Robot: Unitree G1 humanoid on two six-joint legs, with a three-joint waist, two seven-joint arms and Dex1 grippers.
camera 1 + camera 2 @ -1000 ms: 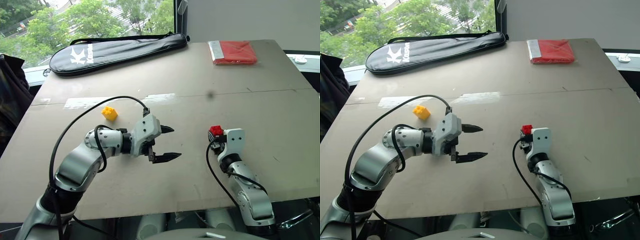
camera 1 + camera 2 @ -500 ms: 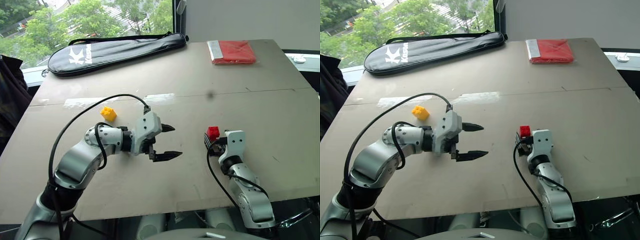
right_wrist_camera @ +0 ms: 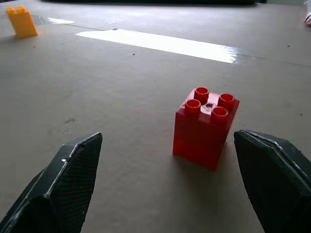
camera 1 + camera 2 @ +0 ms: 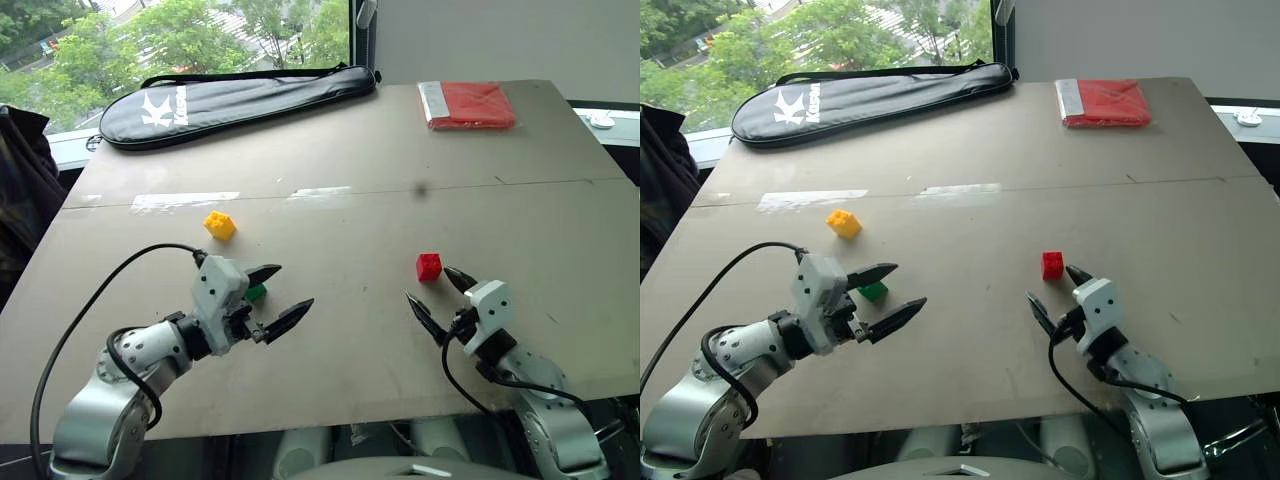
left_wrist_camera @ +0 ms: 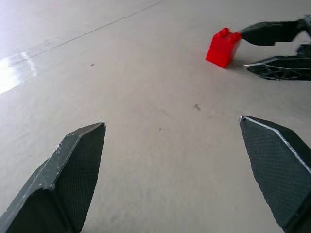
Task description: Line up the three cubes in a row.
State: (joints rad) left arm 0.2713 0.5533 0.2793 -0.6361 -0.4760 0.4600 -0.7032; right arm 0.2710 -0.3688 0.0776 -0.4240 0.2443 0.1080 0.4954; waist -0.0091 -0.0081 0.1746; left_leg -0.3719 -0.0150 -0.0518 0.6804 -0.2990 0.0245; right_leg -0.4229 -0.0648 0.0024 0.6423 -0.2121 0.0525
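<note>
Three studded bricks sit on a grey-brown board table (image 4: 400,150) whose far edge meets a window with green trees behind it. In the left eye view a long black racket bag (image 4: 235,95) lies along that far edge, and a flat red packet (image 4: 468,104) rests at the far right corner. The yellow cube (image 4: 220,225) stands alone on the left half, near a pale glossy strip on the board. The red cube (image 4: 428,266) stands right of centre, just beyond the right gripper (image 4: 432,296), whose fingers are spread wide and touch nothing. The left gripper (image 4: 280,296) is likewise spread and empty; the green cube (image 4: 256,292) is mostly hidden behind its upper finger (only a sliver shows).

The right eye view shows a little more of the green cube (image 4: 873,291), lying on the board between the two left fingers.

In the left wrist view two textured black fingers (image 5: 73,174) frame bare board; far off stands the red cube, with the right gripper's finger tips just beside it, one close to its top.

The right wrist view has the red cube upright, four studs on top, between the open fingers but apart from both, and the yellow cube far off.
</note>
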